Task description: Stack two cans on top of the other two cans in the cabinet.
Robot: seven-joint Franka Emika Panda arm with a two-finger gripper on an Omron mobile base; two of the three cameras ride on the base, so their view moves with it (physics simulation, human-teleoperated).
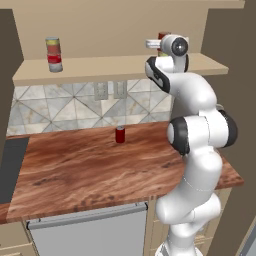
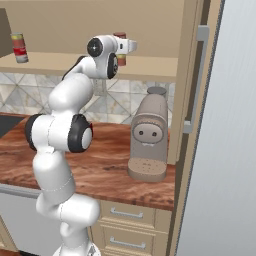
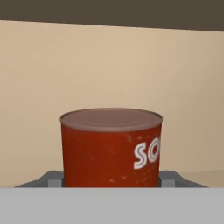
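1. The white arm reaches up to the cabinet (image 1: 120, 15), at the right part of its long shelf board (image 1: 100, 67).
2. The tool (image 3: 111, 181) is at the shelf, with an orange-red can (image 3: 111, 146) between its two grey fingers (image 3: 51, 179). One finger is on each side of the can, close against it, so the tool looks to be holding the can.
3. In the hand view the can is upright, with a dull round top and white letters on its side. The plain tan back wall of the cabinet is behind it.
4. In the left base view, a bit of red can (image 1: 163, 36) shows just behind the hand. I cannot tell if another can sits under it.
5. Far to the left on the same shelf is a stack of two cans (image 1: 53, 54), one on top of the other. The labels show yellow and red, with a white band low down.
6. A small crimson can (image 1: 120, 134) stands alone on the wooden tabletop (image 1: 85, 170), near the tiled wall.
7. A brown coffee machine (image 2: 148, 137) stands on the tabletop to the right of the arm.
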